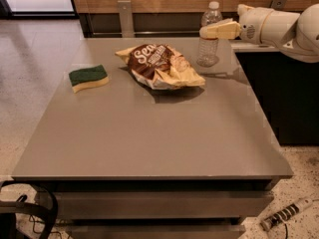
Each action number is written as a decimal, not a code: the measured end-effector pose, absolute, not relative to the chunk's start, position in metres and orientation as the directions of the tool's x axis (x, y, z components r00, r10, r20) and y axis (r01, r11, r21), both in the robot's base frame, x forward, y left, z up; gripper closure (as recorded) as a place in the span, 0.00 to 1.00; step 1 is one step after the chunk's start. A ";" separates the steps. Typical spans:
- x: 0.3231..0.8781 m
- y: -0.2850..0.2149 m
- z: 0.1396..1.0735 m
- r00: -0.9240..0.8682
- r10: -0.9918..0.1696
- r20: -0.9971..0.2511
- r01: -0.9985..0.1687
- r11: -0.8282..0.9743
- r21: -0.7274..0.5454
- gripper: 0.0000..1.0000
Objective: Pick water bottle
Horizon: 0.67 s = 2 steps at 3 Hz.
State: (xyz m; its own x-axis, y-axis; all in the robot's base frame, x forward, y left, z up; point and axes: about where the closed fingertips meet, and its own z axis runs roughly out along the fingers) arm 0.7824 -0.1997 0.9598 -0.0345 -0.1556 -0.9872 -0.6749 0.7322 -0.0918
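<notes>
The water bottle (208, 52) stands upright at the far right of the grey table (149, 133). It is clear and ribbed, with a white cap. My cream-coloured gripper (206, 31) reaches in from the right at the height of the bottle's upper body and overlaps its label band in the camera view. The white arm behind it extends off the right edge. The bottle rests on the table.
A brown and yellow chip bag (160, 66) lies just left of the bottle. A green and yellow sponge (88, 77) lies at the far left. A dark counter (279, 93) stands right of the table. A wood-panelled wall runs behind.
</notes>
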 end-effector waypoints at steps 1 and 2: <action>0.799 -0.188 0.949 -0.089 -0.082 -0.993 -0.710 0.704 0.005 0.00; 0.806 -0.178 0.939 -0.111 -0.020 -0.994 -0.718 0.693 0.066 0.23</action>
State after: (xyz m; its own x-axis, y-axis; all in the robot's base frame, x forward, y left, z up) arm 0.8065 -0.1781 0.9386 -0.1106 -0.0199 -0.9937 -0.7177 0.6932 0.0659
